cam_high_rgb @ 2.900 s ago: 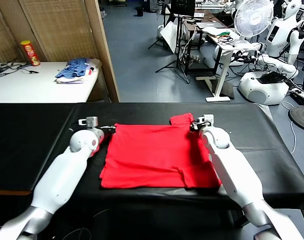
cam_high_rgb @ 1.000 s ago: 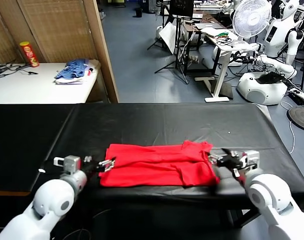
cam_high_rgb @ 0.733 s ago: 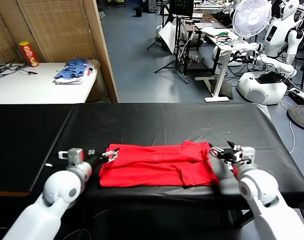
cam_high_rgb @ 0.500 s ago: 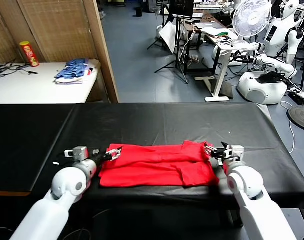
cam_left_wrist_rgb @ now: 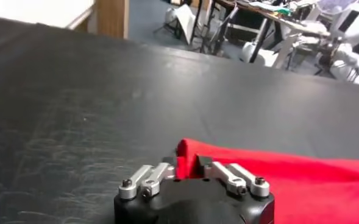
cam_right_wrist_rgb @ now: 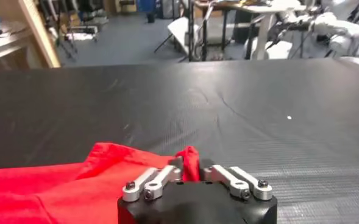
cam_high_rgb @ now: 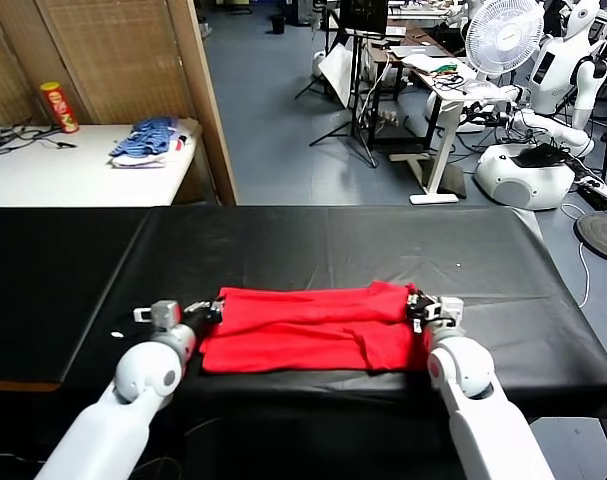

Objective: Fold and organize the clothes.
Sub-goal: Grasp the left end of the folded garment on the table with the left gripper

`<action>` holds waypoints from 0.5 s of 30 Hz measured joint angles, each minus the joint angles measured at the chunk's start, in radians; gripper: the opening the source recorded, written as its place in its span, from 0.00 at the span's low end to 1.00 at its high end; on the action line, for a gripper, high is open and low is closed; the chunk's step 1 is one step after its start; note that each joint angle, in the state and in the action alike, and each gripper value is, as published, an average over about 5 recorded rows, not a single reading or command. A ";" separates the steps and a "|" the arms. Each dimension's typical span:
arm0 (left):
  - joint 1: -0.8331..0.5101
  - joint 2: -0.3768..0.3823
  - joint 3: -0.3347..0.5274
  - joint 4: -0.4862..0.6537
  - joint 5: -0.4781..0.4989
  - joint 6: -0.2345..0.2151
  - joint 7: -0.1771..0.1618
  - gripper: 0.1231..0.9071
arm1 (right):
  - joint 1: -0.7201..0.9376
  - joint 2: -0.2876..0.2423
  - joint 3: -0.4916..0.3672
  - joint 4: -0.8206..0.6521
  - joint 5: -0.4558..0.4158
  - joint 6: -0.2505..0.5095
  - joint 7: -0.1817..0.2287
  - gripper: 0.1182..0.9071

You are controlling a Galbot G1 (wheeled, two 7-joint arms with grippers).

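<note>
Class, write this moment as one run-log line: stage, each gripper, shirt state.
stage: grasp for next fold | left gripper: closing on red T-shirt | right gripper: shut on red T-shirt | shirt: folded band on black table

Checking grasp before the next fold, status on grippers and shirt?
Left gripper closing on the red T-shirt, left end. Right gripper shut on its right end. Shirt folded into a band on the black table. Nothing in the way.

- Even, bright indoor lighting from overhead.
- Soft sheen on the black table (cam_high_rgb: 313, 240).
- Wrist views slightly soft; backgrounds blurred.
</note>
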 joint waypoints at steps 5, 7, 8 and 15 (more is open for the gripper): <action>-0.010 -0.006 -0.003 0.013 0.035 -0.001 0.006 0.01 | -0.006 -0.007 0.001 0.006 0.020 -0.012 -0.063 0.05; -0.010 -0.004 -0.007 0.014 0.034 0.000 0.014 0.02 | -0.016 -0.015 0.006 0.017 0.022 -0.015 -0.086 0.14; -0.009 -0.003 -0.008 0.014 0.031 0.001 0.018 0.05 | -0.022 -0.020 0.010 0.024 0.021 -0.015 -0.094 0.21; -0.004 0.011 -0.024 0.006 -0.002 0.004 0.024 0.45 | -0.066 -0.064 0.041 0.088 0.046 -0.025 -0.112 0.70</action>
